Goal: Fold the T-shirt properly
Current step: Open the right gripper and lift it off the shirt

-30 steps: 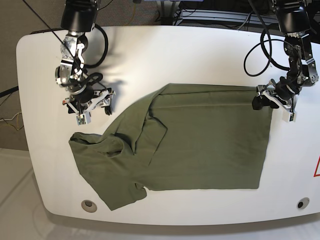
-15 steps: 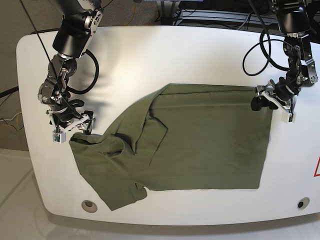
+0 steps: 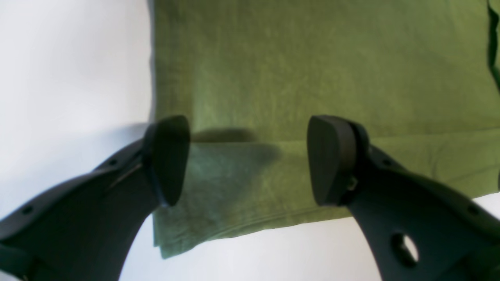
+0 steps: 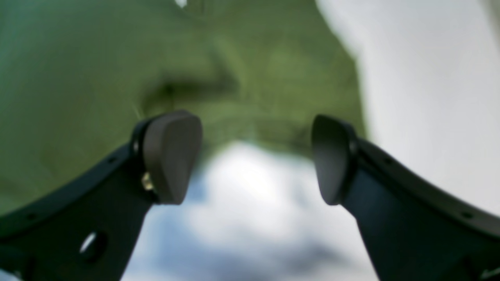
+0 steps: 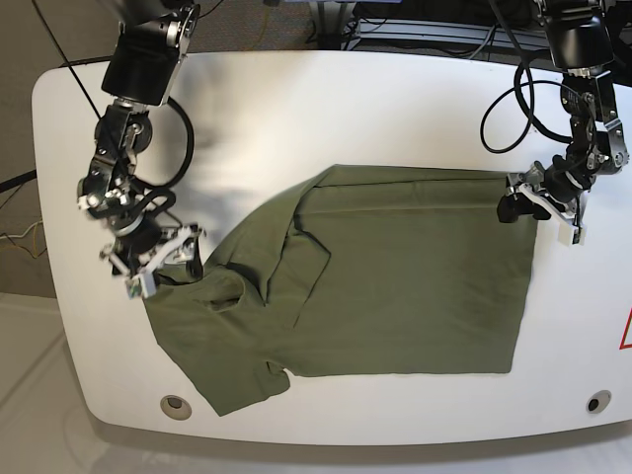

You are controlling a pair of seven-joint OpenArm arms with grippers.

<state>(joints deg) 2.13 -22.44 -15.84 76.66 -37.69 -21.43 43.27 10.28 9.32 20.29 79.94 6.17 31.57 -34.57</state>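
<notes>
The olive-green T-shirt [image 5: 395,286] lies partly folded on the white table [image 5: 326,109], with a bunched sleeve at its left end. My left gripper [image 5: 540,205] hovers open over the shirt's far right corner. In the left wrist view its fingers [image 3: 168,160] straddle that corner of the T-shirt [image 3: 312,58], with nothing pinched in the left gripper [image 3: 250,160]. My right gripper [image 5: 161,264] stands open at the left sleeve's edge. The right wrist view is blurred, with the T-shirt [image 4: 97,78] just beyond the open right gripper [image 4: 254,160] and bare table between the pads.
Black cables [image 5: 504,109] loop off both arms over the back of the table. Two round fittings [image 5: 177,405] [image 5: 593,402] sit near the front edge. A red warning mark [image 5: 625,331] shows at the right edge. The shirt's lower hem lies close to the front edge.
My right gripper has risen over the bare table and moved toward the front, then shifted right onto the sleeve's edge. The left gripper has held almost still at the right corner.
</notes>
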